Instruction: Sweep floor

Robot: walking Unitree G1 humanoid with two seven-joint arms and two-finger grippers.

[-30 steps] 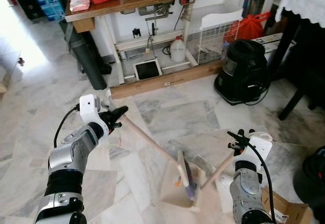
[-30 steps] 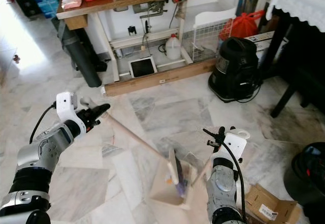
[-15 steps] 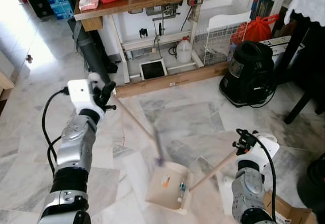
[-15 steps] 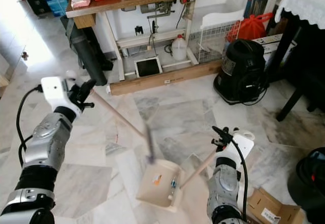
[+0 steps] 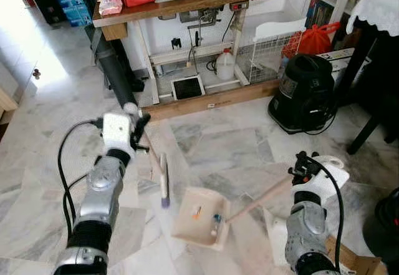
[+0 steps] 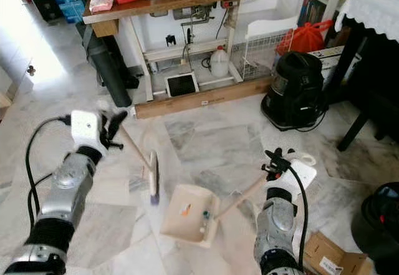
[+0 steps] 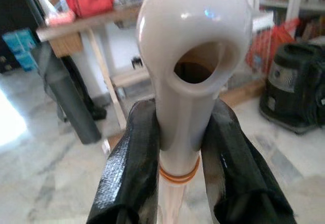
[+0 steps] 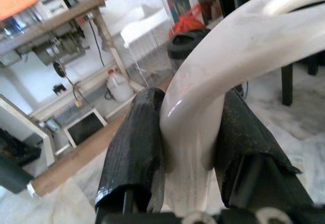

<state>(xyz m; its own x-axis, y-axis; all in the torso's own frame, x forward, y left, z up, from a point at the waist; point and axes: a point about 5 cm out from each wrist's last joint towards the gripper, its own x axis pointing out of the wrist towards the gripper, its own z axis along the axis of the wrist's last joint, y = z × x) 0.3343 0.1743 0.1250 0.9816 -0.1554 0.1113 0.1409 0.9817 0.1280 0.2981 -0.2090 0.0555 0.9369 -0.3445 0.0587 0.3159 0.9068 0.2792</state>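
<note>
My left gripper is shut on the white cap of a small broom's wooden handle. The broom head hangs blurred above the marble floor, left of the dustpan. A beige dustpan rests on the floor in the lower middle with small bits of litter inside. Its wooden handle rises to the right, where my right gripper is shut on the white grip.
A wooden workbench stands ahead with a white jug and a wire basket beneath. A black vacuum cleaner sits right, a dark table leg beyond it. A cardboard box lies at lower right.
The broom lifted out of the dustpan and swung to the left of it. The dustpan shifted slightly left. The camera view also moved.
</note>
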